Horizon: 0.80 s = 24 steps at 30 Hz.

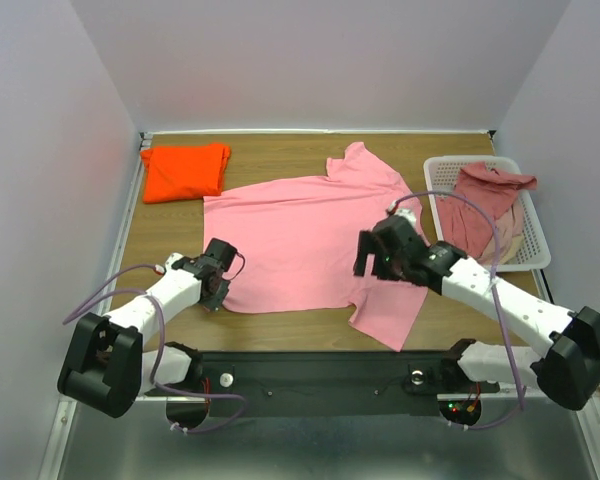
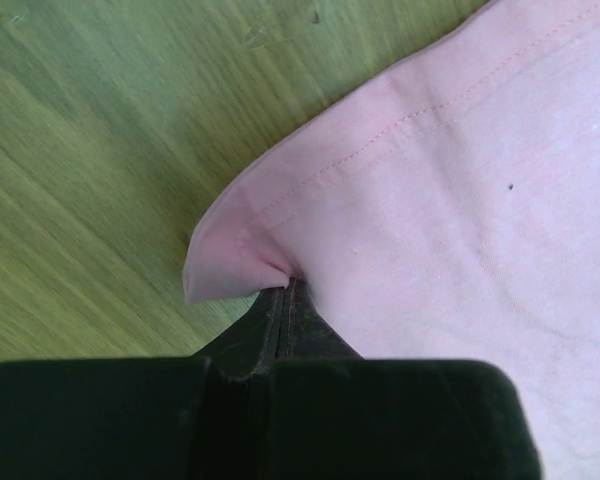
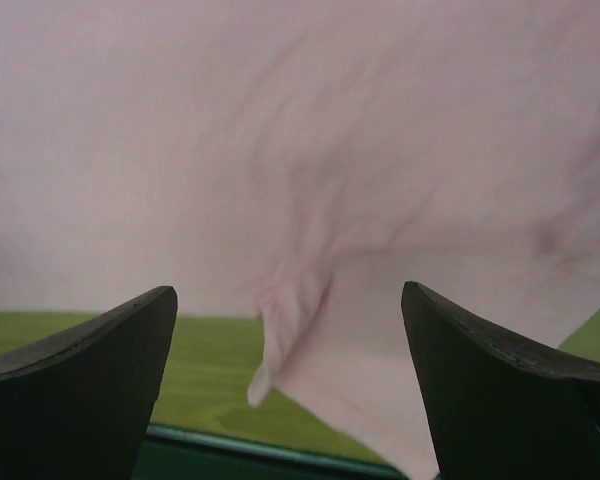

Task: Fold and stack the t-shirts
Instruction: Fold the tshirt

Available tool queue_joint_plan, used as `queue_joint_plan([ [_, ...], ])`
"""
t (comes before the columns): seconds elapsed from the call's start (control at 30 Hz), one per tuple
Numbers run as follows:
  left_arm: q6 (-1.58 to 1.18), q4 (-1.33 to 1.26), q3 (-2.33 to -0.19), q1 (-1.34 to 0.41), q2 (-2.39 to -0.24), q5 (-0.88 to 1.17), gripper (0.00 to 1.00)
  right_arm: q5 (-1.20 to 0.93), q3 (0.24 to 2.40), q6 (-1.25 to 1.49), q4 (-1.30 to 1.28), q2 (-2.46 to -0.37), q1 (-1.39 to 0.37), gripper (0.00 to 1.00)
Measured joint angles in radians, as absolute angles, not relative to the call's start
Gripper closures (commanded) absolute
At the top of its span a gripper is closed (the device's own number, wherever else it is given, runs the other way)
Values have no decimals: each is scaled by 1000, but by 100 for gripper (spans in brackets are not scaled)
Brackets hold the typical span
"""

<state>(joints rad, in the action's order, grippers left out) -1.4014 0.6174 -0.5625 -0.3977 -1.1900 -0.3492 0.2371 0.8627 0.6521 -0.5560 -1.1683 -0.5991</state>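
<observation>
While my left gripper (image 1: 218, 288) is pinching the near-left hem corner of the pink t-shirt (image 1: 300, 235), my right gripper (image 1: 366, 262) is hovering over the shirt's near-right part with its jaws wide apart, holding nothing.

Left wrist view: left gripper (image 2: 285, 292) is closed tight, both fingers (image 2: 270, 335) pressed together, with a small fold of the stitched hem corner of the pink t-shirt (image 2: 450, 200) caught at the tips. Rest of the cloth is lying flat on the wooden table (image 2: 90, 160), running off to the right.

Right wrist view: right gripper (image 3: 290, 300) is gaping, its two dark fingers (image 3: 90, 360) above a small lying fold of the pink t-shirt (image 3: 310, 150). The tips aren't touching cloth. A strip of table (image 3: 80, 340) is showing under the shirt edge.

Top view: pink t-shirt is lying spread out mid-table, collar pointing right, one sleeve lying toward the near edge on the right. Orange t-shirt (image 1: 185, 170) is sitting folded in the far-left corner of the table (image 1: 280, 150), apart from the pink one. Dusty-rose t-shirts (image 1: 492, 190) are lying bunched in the white basket (image 1: 533, 262) at the far right, just beside the pink shirt's far sleeve.
</observation>
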Motion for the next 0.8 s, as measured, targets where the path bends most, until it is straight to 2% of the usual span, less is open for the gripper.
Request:
queue_joint_plan([
  [0.1,-1370,594,-548,-398,-1171,-349,100,267,849,755,-676,-1169,-767,2],
  [0.33,-1324,554,-513,-397,-1120,-342,100,273,693,1021,-884,-1155,-945,6],
  [0.53,-1313,536,-490,-397,-1085,-327,100,263,603,1202,-944,-1089,-1023,17],
  [0.8,-1306,529,-490,-397,-1084,-313,100,241,547,1262,-888,-1138,-1023,45],
])
